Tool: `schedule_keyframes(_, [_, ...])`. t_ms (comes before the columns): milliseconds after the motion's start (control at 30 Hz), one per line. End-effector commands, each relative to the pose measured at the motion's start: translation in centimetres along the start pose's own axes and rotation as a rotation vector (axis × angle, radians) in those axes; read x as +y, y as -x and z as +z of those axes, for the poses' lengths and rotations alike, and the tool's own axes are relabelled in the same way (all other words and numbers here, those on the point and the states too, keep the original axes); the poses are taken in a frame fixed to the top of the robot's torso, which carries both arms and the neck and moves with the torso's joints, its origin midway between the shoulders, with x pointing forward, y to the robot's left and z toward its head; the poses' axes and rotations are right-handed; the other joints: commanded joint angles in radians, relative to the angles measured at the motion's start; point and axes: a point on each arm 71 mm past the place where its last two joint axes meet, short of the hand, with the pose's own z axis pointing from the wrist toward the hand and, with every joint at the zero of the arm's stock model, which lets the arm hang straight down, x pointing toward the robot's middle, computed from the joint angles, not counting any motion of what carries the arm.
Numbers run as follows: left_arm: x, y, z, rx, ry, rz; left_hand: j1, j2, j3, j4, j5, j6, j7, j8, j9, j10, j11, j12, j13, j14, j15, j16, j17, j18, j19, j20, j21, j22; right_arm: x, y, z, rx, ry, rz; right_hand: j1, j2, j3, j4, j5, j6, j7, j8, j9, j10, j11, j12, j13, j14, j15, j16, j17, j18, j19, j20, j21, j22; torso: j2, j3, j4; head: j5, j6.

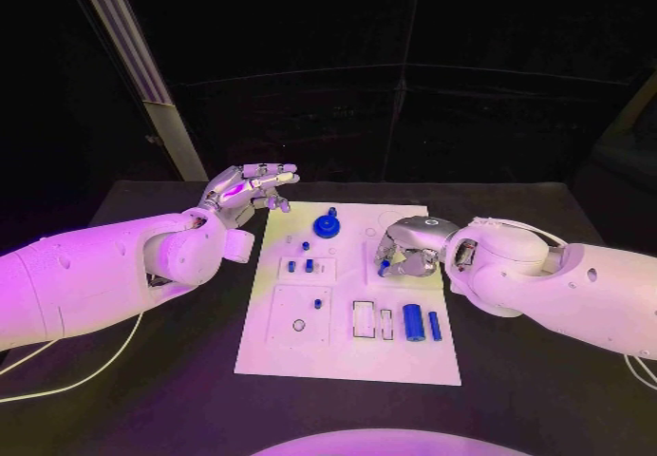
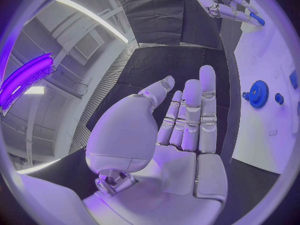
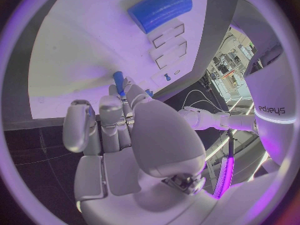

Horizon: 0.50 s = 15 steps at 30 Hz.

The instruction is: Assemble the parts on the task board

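Blue gear (image 1: 328, 226) stands near the spread, empty left hand (image 1: 247, 193), while right hand (image 1: 408, 249) fingers (image 3: 116, 116) pinch a small blue peg (image 1: 384, 269) over the task board (image 1: 274, 353).

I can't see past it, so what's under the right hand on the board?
The right hand pinches a small blue peg over the white task board. Whatever board features lie beneath the palm are covered.

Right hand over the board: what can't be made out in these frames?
- Right hand: a blue part shows at its fingertips; the grip itself is hidden by fingers.
- Task board beneath that hand: covered, head view.
- Small parts: too small to identify.
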Motion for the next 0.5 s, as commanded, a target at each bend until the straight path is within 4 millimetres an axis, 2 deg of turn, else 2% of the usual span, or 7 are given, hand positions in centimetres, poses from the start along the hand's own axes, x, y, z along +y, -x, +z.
schedule_keyframes(33, [-0.1,-0.1,0.0,0.015,-0.001,-0.004,0.003,0.007,-0.007,0.0,0.003,-0.006,0.0,0.006,0.0,-0.006,-0.002,0.006,0.001,-0.004,0.002,0.005,-0.001,0.015,0.003,0.0,-0.005,-0.001,0.0,0.2,0.0,-0.017,-0.003,-0.04,0.018,0.004,0.043,-0.014,-0.01,0.014,0.001,0.007,0.001,0.018,-0.005,-0.007,0.003,0.006,-0.006,0.009,0.005,-0.016,0.008,-0.001,0.009,0.007,0.0,0.0,-0.0001,0.0,-0.001])
schedule_keyframes(167, [-0.1,-0.1,0.0,0.015,0.0,-0.004,0.003,0.007,-0.007,0.0,0.003,-0.006,0.0,0.006,0.0,-0.006,-0.002,0.006,0.001,-0.004,0.002,0.005,-0.001,0.015,0.003,0.0,-0.005,-0.001,0.3,0.3,-0.1,-0.037,0.011,-0.043,0.022,-0.009,0.128,-0.043,-0.02,0.02,0.004,0.002,-0.001,0.031,0.0,-0.021,0.003,0.0,-0.004,0.013,0.002,-0.016,0.005,0.0,0.012,0.01,0.0,0.0,-0.0001,0.001,-0.002])
schedule_keyframes(233, [-0.1,-0.1,0.0,0.014,0.0,-0.003,0.003,0.007,-0.007,0.0,0.003,-0.006,0.0,0.006,0.0,-0.006,-0.002,0.006,0.001,-0.004,0.002,0.005,-0.001,0.015,0.003,0.0,-0.005,-0.001,0.6,0.4,-0.2,-0.053,0.025,-0.041,-0.028,-0.049,0.224,-0.053,-0.023,0.025,0.007,0.001,-0.001,0.044,0.0,-0.039,0.004,-0.004,-0.001,0.02,0.0,-0.016,0.002,0.004,0.017,0.015,-0.001,0.0,-0.0006,0.001,-0.002])
schedule_keyframes(500, [-0.1,-0.1,0.0,0.015,0.003,-0.002,0.005,0.008,-0.007,0.0,0.003,-0.006,0.001,0.007,0.0,-0.007,-0.001,0.007,0.001,-0.004,0.002,0.005,-0.002,0.015,0.004,0.0,-0.006,-0.002,1.4,1.0,-1.2,-0.125,0.07,-0.018,-0.073,-0.086,0.291,-0.053,-0.022,0.029,0.008,0.001,-0.001,0.054,-0.002,-0.049,0.005,-0.005,-0.001,0.028,0.0,-0.016,0.002,0.003,0.02,0.019,-0.002,-0.0006,-0.0024,0.001,0.003])
